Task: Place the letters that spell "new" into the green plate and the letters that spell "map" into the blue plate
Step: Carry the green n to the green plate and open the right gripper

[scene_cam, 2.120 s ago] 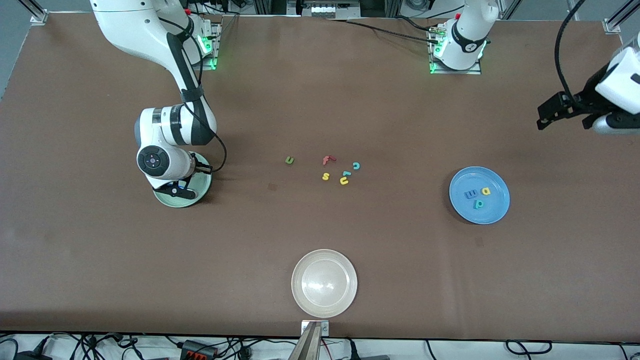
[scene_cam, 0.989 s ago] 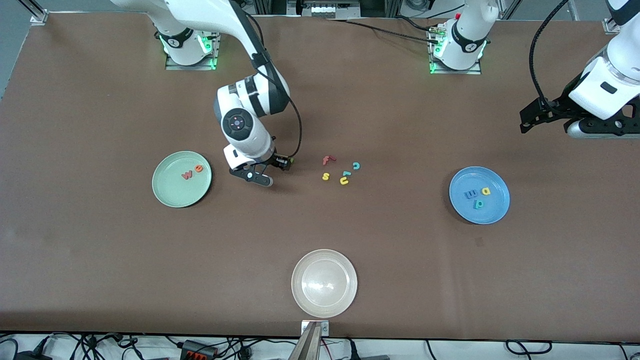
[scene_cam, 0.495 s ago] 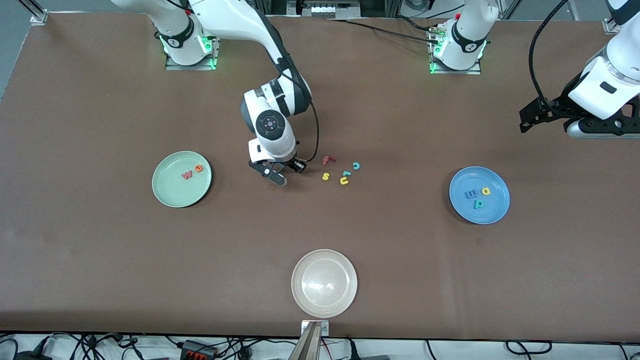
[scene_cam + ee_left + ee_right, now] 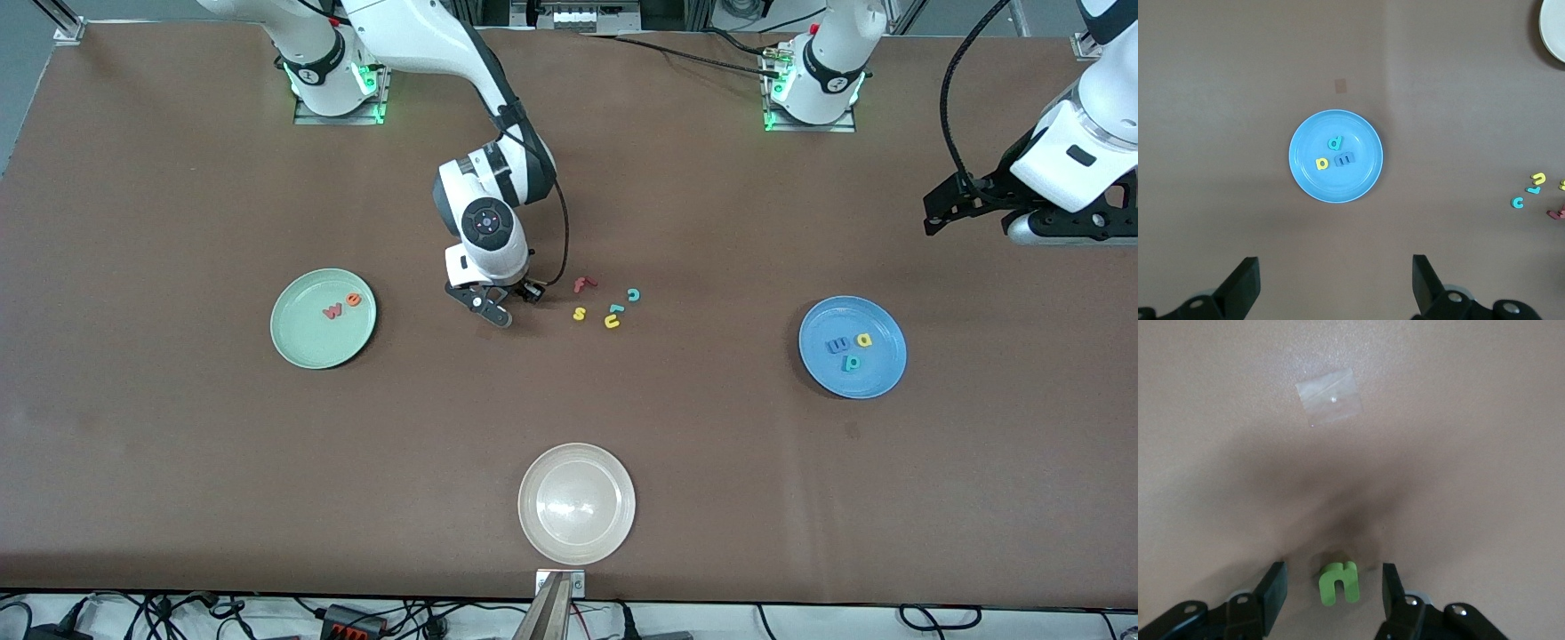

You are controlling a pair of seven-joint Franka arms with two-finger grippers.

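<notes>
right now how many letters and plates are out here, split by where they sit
letters in the green plate: 2
letters in the blue plate: 3
loose letters on the table: 6, counting the green n
plates: 3
total: 14

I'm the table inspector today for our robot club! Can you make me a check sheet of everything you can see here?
Surface: brown table, with a taped patch on it.
Job's things: green plate holds the w and e; blue plate holds the m, a and p; the green n lies on the table.
Clutter: f, s, u, c and one more teal letter in the middle; whitish plate nearest the camera.
Claws: right claw open, fingers on either side of the n; left claw open, waiting above the blue plate.
Cables: black ones along the table's edges.
Surroundings: metal frame and arm bases at the far edge, grey floor beyond.
</notes>
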